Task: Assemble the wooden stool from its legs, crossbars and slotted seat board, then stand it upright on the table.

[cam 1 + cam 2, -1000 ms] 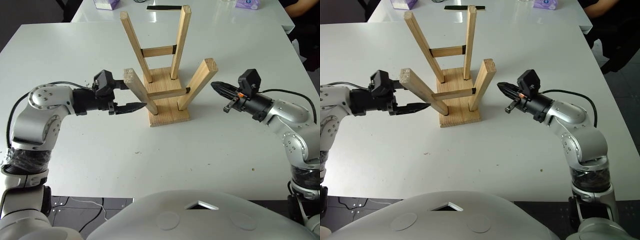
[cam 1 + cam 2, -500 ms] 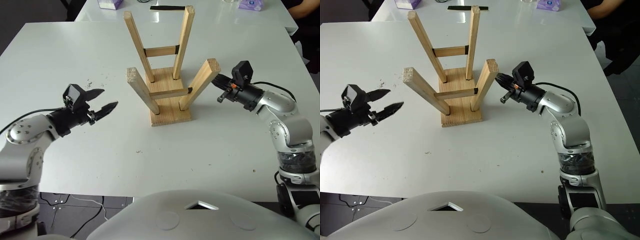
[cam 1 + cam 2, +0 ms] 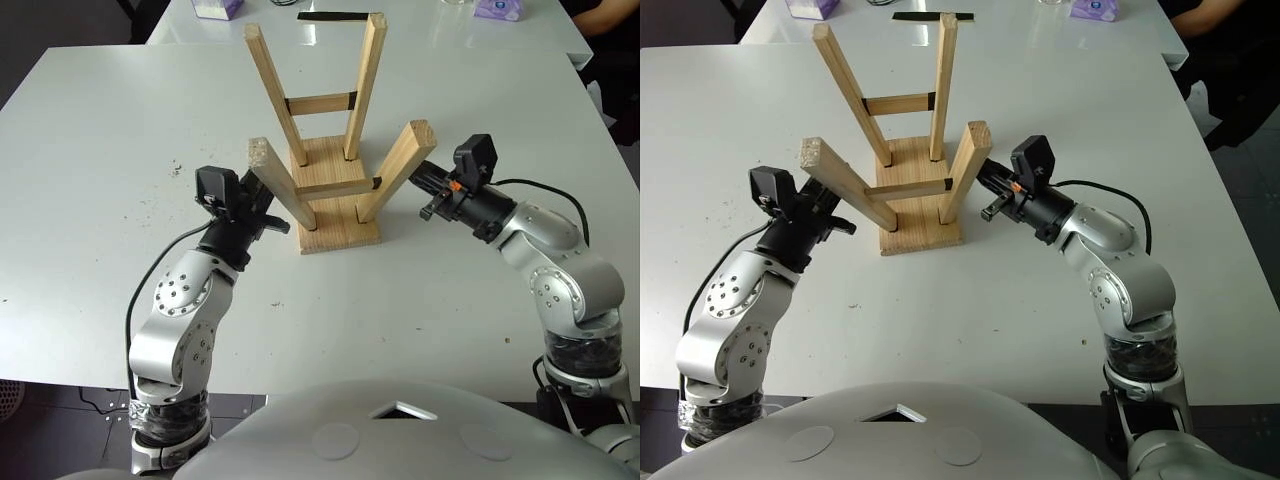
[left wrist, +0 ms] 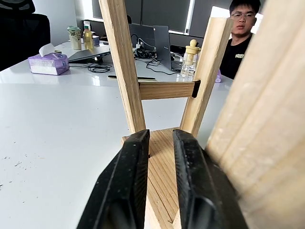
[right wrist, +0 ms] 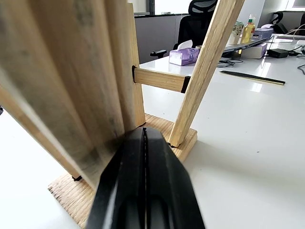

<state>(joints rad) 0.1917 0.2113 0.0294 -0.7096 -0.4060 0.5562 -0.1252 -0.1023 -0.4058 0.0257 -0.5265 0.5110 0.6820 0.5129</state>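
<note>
The wooden stool stands upside down mid-table, its seat board (image 3: pixel 340 230) flat on the top and the legs pointing up and splayed. One crossbar (image 3: pixel 320 102) joins the two far legs and another (image 3: pixel 335 186) the two near ones. My left gripper (image 3: pixel 272 212) sits close beside the near left leg (image 3: pixel 270 170), not around it. Its fingers (image 4: pixel 131 181) are a narrow gap apart with nothing between them. My right gripper (image 3: pixel 418 180) is shut, its tip (image 5: pixel 144 133) up against the near right leg (image 3: pixel 400 160).
At the table's far edge lie two tissue packs (image 3: pixel 215 8) (image 3: pixel 497 8) and a black strip (image 3: pixel 328 16). Small dark specks (image 3: pixel 165 185) are scattered on the table left of the stool. Bare table surrounds the stool in front and to both sides.
My left arm swung back in from the left side to the near left leg, and its fingers narrowed. My right gripper edged closer to the near right leg.
</note>
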